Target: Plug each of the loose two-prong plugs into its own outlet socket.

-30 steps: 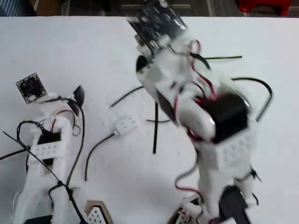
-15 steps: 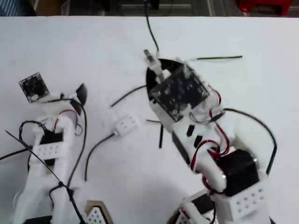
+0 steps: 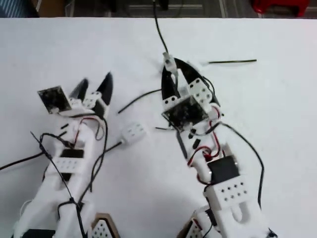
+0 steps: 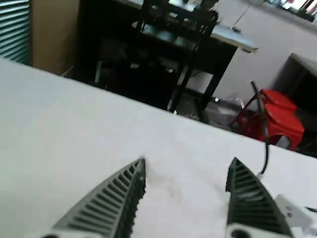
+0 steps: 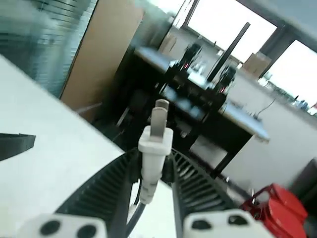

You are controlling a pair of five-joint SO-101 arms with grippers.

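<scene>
Tabletop (image 3: 277, 124): white, carries both arms.

Right arm (image 3: 225, 188): stands right of centre. Its claw (image 5: 152, 154) is clamped on the white two-prong plug (image 5: 155, 139).
- Right wrist view: the prongs stick out past the fingertips and the plug body is pinched between the ribbed fingers.
- High view: the plug is held well beyond the outlet socket, apart from it. The prongs are too small to make out. Its black cord (image 3: 157, 25) runs back between the fingers.

Left arm (image 3: 64, 163): stands on the left. Its claw (image 3: 96, 78) is spread wide and holds nothing; the left wrist view shows bare tabletop between the fingers (image 4: 106, 203).

Outlet socket (image 3: 133, 132): small white block lying between the two arms, touching neither claw. Its lead (image 3: 101, 156) curves toward the near edge.

Loose black cable (image 3: 233, 61): lies near the far edge, right of centre, close to the right claw.

A white piece (image 4: 297, 213) is cut off at the edge of the left wrist view; I cannot tell what it is.
</scene>
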